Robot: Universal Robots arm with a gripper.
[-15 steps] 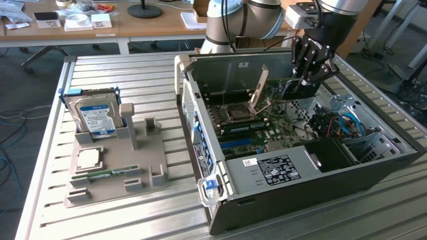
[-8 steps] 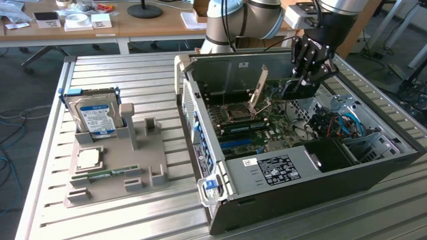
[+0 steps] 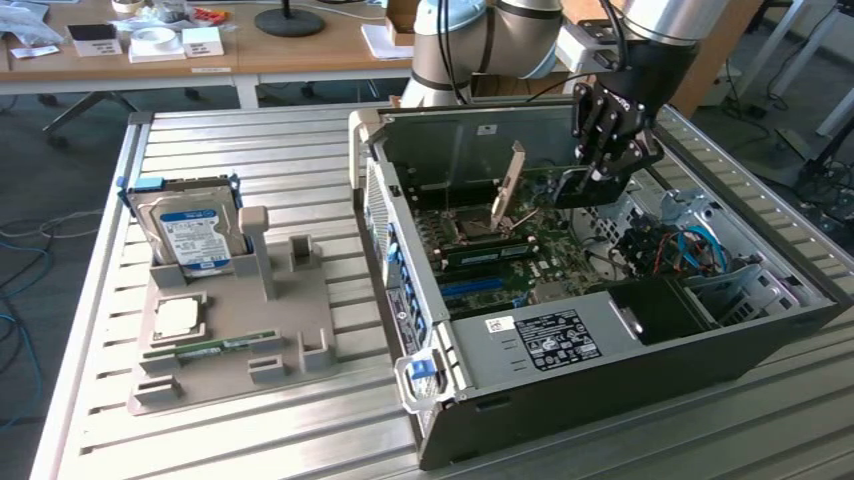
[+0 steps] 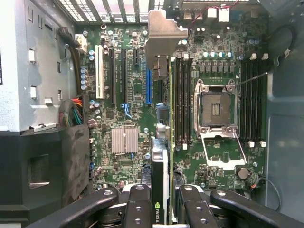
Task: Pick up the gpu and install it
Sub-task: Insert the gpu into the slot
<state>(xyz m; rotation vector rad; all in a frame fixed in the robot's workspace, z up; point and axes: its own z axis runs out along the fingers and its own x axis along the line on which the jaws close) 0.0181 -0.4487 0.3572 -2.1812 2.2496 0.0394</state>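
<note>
The pick-up part of the task looked done. In the exterior view the gripper point(image 3: 603, 165) hung inside the open computer case point(image 3: 601, 340), in the upper right of the frame, and its jaws were pinched on the gpu point(image 3: 550, 187). The card was carried on edge above the motherboard point(image 3: 534, 265), with its pale bracket point(image 3: 509, 190) pointing toward the exterior view's left.

The wrist view looked straight down the card. The gpu point(image 4: 159, 166) ran edge-on from between the gripper's point(image 4: 164, 197) dark fingers point(image 4: 137, 204) out to the bracket point(image 4: 164, 33). It hovered over the board close to the blue slot point(image 4: 148, 88), between that slot and the memory slots point(image 4: 183, 99). Whether the card was lined up with that slot could not be told.

The install, by this evidence, was not yet done, because the card sat clear of the board rather than seated in any slot.

On the slatted table point(image 3: 267, 150), at the left of the frame, the grey tray point(image 3: 240, 370) held the hard drive point(image 3: 198, 232) and the memory stick point(image 3: 214, 347), well apart from the case.
</note>
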